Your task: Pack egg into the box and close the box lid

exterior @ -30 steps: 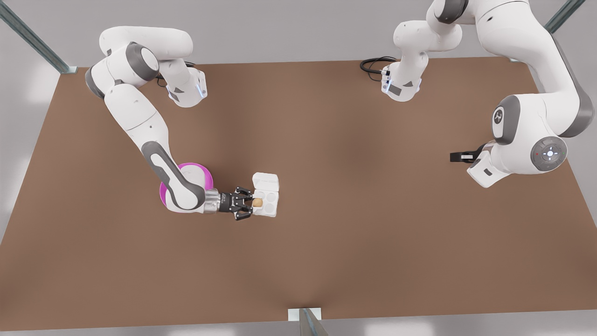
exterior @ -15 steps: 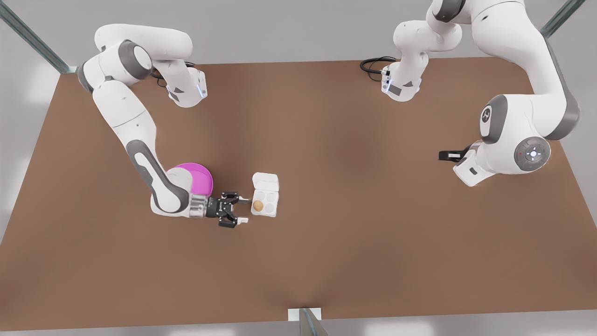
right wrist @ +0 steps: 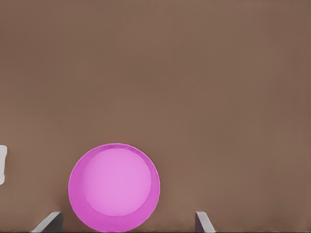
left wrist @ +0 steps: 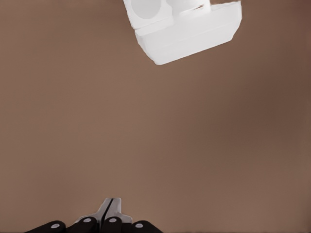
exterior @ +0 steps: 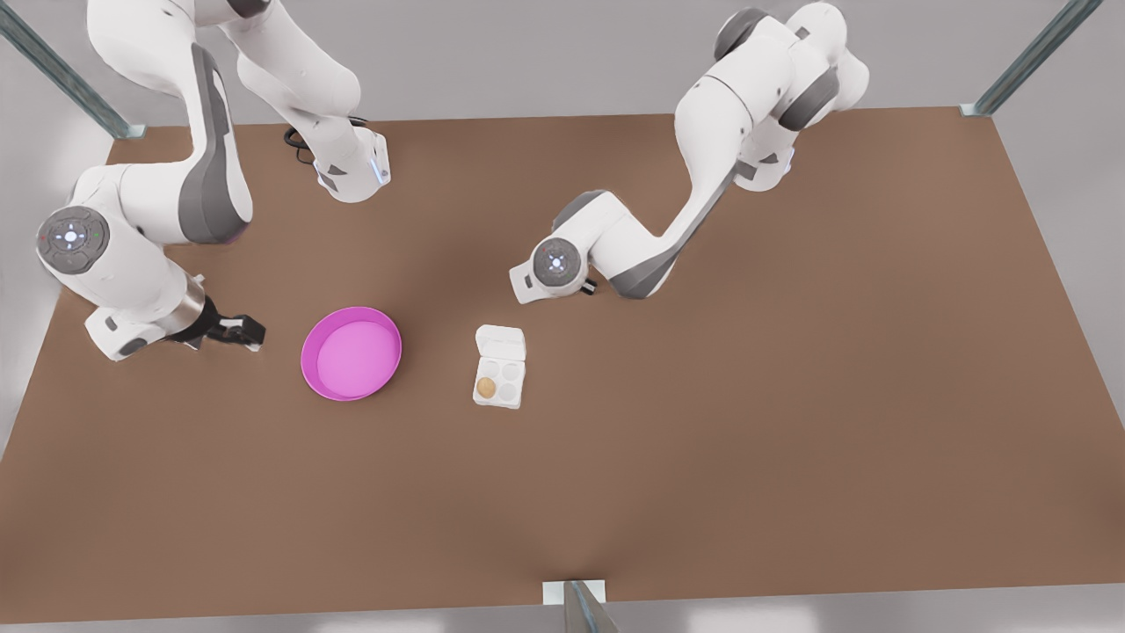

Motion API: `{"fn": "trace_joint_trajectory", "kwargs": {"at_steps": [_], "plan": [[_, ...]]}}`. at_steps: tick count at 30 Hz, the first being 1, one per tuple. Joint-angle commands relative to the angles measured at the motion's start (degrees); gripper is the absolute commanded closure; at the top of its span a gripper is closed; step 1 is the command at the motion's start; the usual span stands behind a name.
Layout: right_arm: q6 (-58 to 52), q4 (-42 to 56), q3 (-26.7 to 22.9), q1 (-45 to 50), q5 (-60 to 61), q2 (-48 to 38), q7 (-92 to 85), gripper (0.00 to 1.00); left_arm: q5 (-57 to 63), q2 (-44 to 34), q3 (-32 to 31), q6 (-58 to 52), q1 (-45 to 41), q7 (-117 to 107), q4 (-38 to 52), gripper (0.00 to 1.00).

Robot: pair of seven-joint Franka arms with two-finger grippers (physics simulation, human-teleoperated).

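Observation:
The small tan egg sits in one cup of the white box, on the side toward the pink plate. The box lid lies open, hinged on the far side; in the left wrist view the box lid shows just beyond bare table. My left gripper is shut and holds nothing. It hangs under the wrist that hovers a little behind the box. My right gripper is open and empty at the front view's left, beyond the plate from the box. Its fingers frame the plate.
A round pink plate lies on the brown table between my right gripper and the box; the plate is bare. Both arm bases stand along the table's far edge. A small bracket sits at the near edge.
The right gripper has let go of the egg, drawn back past the plate to the front view's left. The left arm swung in from the front view's right to just behind the box.

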Motion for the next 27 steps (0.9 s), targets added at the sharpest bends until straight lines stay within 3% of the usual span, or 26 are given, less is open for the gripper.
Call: {"fn": "trace_joint_trajectory", "kwargs": {"at_steps": [1, 3, 7, 13, 27], "plan": [[-0.15, -2.86, -0.11, -0.61, 0.62, -3.22, -13.64, 0.0, -0.39, 4.45, 0.55, 5.95, -2.25, -33.04, 5.37, 0.79], [-0.23, -3.39, -0.2, -0.7, 0.97, -3.04, -13.64, 0.0, -0.39, 7.62, 1.35, 6.21, -4.8, -34.53, 9.59, 0.79], [-0.23, -4.09, -0.55, -1.4, 1.76, -2.69, -13.64, 0.0, -0.39, 10.79, 2.4, 13.5, -5.68, -34.53, 9.68, 0.79], [-0.59, -6.2, -1.61, -1.57, 2.64, -3.74, -13.73, 0.0, -0.39, 14.92, 2.84, 15.62, -6.65, -33.92, 13.02, 0.79], [-0.32, -6.64, -3.19, -1.66, 2.73, -3.04, -14.35, 0.0, -0.48, 15.62, 3.19, 17.9, -4.54, -24.88, 13.55, 0.79]]}}
